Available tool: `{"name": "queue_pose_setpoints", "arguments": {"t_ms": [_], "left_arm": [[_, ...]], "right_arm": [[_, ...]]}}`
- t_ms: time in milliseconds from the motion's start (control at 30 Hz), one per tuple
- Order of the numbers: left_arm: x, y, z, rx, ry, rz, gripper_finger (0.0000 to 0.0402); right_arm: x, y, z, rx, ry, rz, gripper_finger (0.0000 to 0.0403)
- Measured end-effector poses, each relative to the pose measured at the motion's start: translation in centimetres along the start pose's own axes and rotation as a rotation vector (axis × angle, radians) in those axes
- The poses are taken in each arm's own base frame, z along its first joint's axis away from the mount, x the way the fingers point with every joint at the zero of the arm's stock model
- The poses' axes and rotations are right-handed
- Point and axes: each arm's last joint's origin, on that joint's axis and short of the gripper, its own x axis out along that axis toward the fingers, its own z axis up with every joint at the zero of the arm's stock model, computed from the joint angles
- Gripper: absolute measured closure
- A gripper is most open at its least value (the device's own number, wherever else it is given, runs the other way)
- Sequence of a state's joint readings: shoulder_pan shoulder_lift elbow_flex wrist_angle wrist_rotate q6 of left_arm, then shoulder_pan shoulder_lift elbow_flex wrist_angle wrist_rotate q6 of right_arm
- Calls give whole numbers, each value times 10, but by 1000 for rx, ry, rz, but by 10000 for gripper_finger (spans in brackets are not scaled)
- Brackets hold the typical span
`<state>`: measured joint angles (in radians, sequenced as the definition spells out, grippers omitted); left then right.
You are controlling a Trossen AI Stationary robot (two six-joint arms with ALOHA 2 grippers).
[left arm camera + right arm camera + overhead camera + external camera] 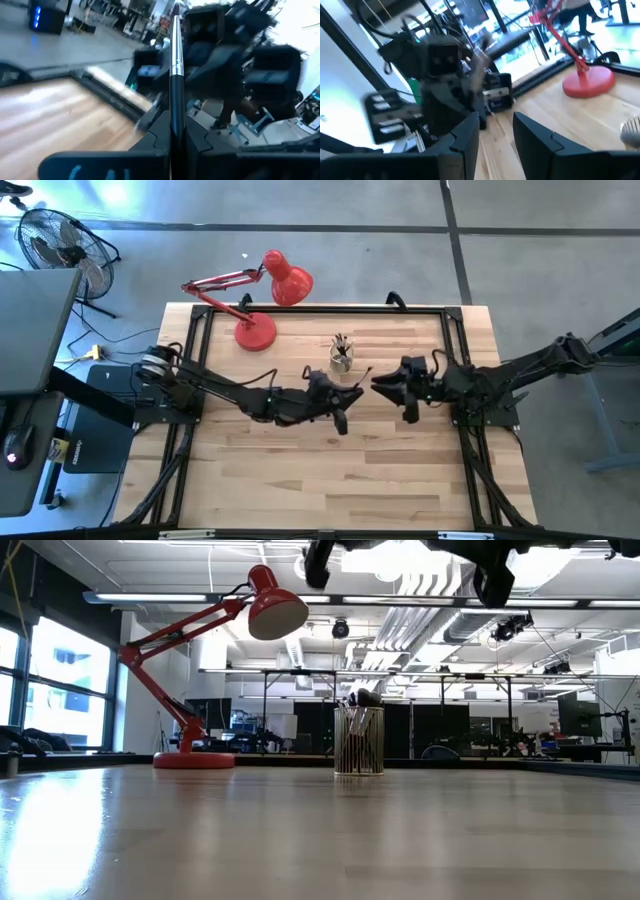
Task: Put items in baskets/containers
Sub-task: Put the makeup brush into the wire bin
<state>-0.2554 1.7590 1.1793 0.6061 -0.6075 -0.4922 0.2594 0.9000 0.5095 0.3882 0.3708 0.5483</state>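
Note:
A small metal cup (341,359) stands on the table near its far middle, with several thin brushes upright in it (358,740). My left gripper (354,393) hovers just on the near side of the cup, pointing level toward the table's right, and is shut on one brush (176,65) with a silver ferrule. My right gripper (379,386) faces it from the right, also level and above the table. It is open, with nothing between its fingers (496,125). In the low view both grippers show only at the top edge, well above the cup. My left gripper (172,125) pinches the brush's dark handle (173,110) between its two fingers. The brush runs on forward along the fingers, ferrule end away from the gripper. It is lifted clear of the table and the cup.
A red desk lamp (256,330) stands at the table's far left, its head (288,280) reaching past the far edge. Black frame rails (320,309) run along the table's far and side edges. Bare wood (330,470) spreads across the near half.

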Motion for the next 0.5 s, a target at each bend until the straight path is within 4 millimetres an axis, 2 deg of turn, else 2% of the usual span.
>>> {"name": "queue_pose_setpoints", "arguments": {"t_ms": [267, 500], "left_arm": [[11, -27, 38, 103, 43, 64, 395], [15, -26, 44, 105, 43, 61, 395]], "right_arm": [[-1, 5, 13, 31, -105, 68, 288], [-4, 10, 24, 34, -214, 131, 288]]}}
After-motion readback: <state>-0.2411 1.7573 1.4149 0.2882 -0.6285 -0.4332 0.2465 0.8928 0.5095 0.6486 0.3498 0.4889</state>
